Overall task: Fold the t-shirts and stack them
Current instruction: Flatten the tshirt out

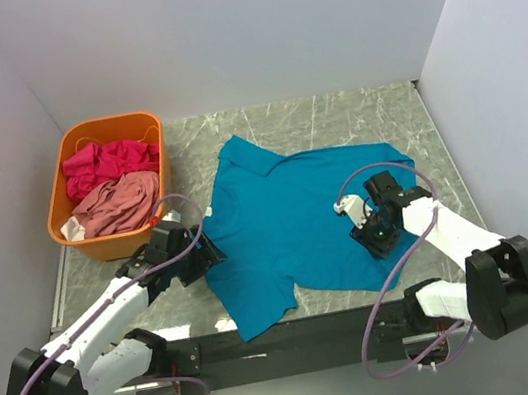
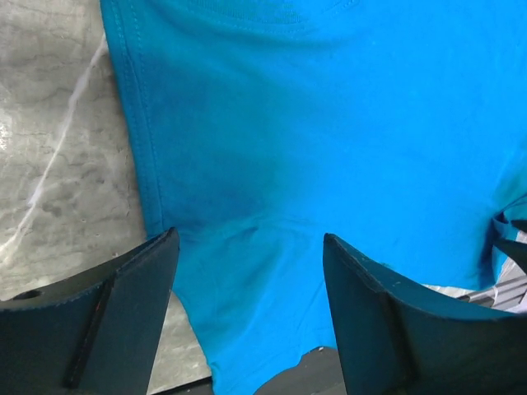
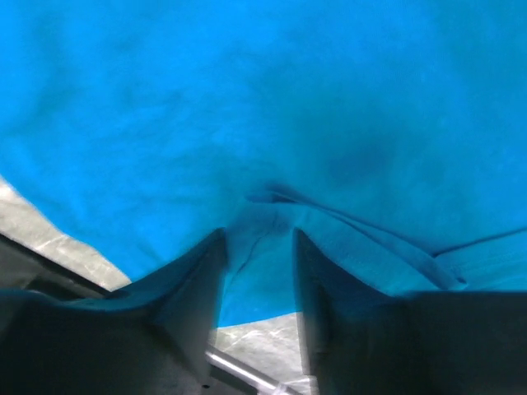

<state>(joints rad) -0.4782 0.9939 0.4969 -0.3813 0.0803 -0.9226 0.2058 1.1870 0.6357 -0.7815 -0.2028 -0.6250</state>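
Our right jaws were closing on a raised ridge of the teal t-shirt (image 3: 272, 123), which lay spread across the desk (image 1: 352, 117). Our left jaws stood wide apart over its side edge. The magenta t-shirt (image 1: 106, 163) and salmon t-shirt (image 1: 128, 202) lay in the orange basket (image 1: 109, 122). We judged the first fold was starting, and next the left jaws should clamp too.

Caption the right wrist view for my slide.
Right gripper closing on a raised fold of the teal t-shirt over the marble table.
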